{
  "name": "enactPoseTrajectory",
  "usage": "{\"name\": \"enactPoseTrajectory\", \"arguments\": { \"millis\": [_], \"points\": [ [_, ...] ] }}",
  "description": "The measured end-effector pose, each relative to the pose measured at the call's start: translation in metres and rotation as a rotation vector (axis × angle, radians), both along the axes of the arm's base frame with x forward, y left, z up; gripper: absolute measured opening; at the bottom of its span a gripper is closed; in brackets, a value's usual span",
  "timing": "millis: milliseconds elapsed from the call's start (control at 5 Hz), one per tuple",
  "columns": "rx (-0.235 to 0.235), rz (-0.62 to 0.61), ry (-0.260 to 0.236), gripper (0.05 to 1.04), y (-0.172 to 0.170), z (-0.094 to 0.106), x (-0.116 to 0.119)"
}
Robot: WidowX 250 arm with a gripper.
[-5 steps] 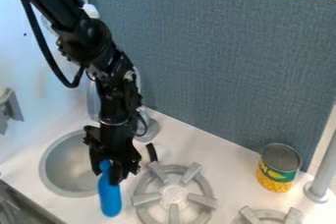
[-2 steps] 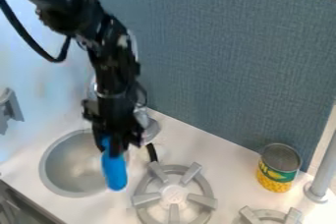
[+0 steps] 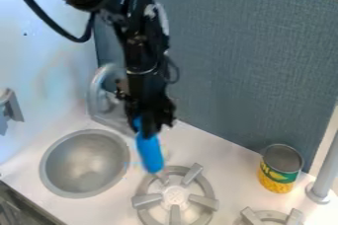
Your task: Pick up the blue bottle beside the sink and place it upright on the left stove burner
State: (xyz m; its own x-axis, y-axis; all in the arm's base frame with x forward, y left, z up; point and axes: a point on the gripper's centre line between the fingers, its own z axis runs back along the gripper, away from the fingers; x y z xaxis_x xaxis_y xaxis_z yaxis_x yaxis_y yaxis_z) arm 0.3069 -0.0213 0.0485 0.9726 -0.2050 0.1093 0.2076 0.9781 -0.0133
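**A smooth blue elongated object (image 3: 150, 155) gripped to the right of the round grey sink basin (image 3: 84, 164)**

We saw yellow lettering on the green band of a cylindrical tin can (image 3: 280, 169), above a picture of yellow kernels; its lid was dull grey metal. It stood well to the right of the sink, near a blue-grey partition (image 3: 251, 61) with a woven-looking texture that rose behind the sink.

The black two-finger gripper (image 3: 147, 128) was closed around the upper part of the blue object. The object hung at a slight tilt, its rounded lower end close to the grey burner with spoke-like arms (image 3: 175, 195), right of the sink; we could not tell whether they touched.

A curved, shiny grey faucet (image 3: 99, 86) stood behind the sink. Farther right of the sink, we saw a second spoked grey burner (image 3: 271, 215) and a smooth grey post (image 3: 323, 179).
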Motion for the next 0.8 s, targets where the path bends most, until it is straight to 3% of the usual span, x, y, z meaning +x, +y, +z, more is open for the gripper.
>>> {"name": "enactPoseTrajectory", "arguments": {
  "millis": [400, 800],
  "points": [
    [-0.025, -0.015, 0.042, 0.346, -0.027, -0.015, 0.013],
    [0.016, -0.017, 0.082, 0.346, -0.029, -0.038, 0.019]
  ]
}}
